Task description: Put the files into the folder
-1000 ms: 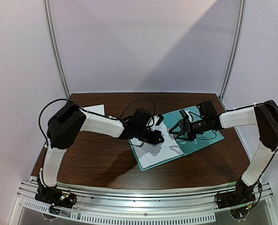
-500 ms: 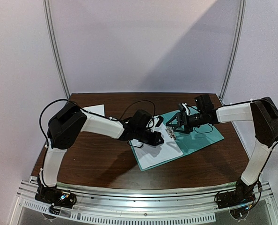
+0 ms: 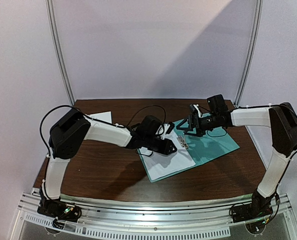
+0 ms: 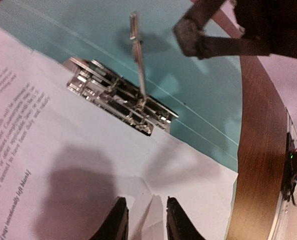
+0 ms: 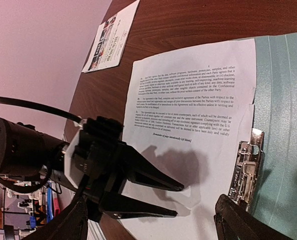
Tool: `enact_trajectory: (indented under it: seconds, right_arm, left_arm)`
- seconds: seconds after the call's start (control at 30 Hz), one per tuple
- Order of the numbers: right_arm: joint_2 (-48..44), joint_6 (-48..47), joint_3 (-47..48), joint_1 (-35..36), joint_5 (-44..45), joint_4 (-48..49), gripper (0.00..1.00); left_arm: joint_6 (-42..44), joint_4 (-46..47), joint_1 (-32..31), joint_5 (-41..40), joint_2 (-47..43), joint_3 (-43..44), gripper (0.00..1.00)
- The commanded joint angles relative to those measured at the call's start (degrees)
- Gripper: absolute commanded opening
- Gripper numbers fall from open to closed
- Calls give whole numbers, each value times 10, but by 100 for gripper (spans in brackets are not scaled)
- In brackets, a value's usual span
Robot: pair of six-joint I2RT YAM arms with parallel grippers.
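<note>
left gripper (image 4: 145,210), fingers slightly apart, rested on the sheet (image 4: 48,130) in the folder (image 4: 198,85); right gripper (image 3: 186,130), spread wide, hovered by the clip (image 4: 121,97); sheet likely needed sliding squarely under.

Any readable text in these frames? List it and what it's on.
"[Remainder of page intentionally left blank]": last line on the text sheet.
Body paragraphs on that sheet: too small to read.
Print on the picture sheet: blurred, unreadable.
No text on the folder or its clip.

Text sheet (image 3: 171,163) on open teal folder (image 3: 214,148)
</note>
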Motion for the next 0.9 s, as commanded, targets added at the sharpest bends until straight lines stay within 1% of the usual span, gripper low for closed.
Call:
enact_trajectory:
  seconds: [0.0,0.2,0.37,0.43,0.5,0.63,0.73,0.87]
  right_arm:
    - [-52,-54,-5,-3,64,-56,87]
    - [-109,-77,-65,-3,205,-66,87]
    - [-148,-83,-121,-3,277,-56,86]
    - [-159,-82,-138,-3,279,-47,85]
    - [-169,-83,-159,-3,266,-34,84]
    - [-187,-85,-187,1,247,-8,80]
    - [-194,-94,-198,6,254,0,79]
    - [-193,-86,-214,8,248,20,74]
  left_arm:
    - [32,-34,6,-26,-42,16,35]
    - [82,-96,15,-43,-34,72,37]
    - [147,-127,17,-49,-10,126,41]
    - [174,-146,18,-63,1,152,41]
    - [188,-179,22,-71,22,196,41]
    - [197,-227,31,-73,72,277,38]
    - [210,-246,33,-73,103,322,34]
    - [221,-263,33,-68,134,367,32]
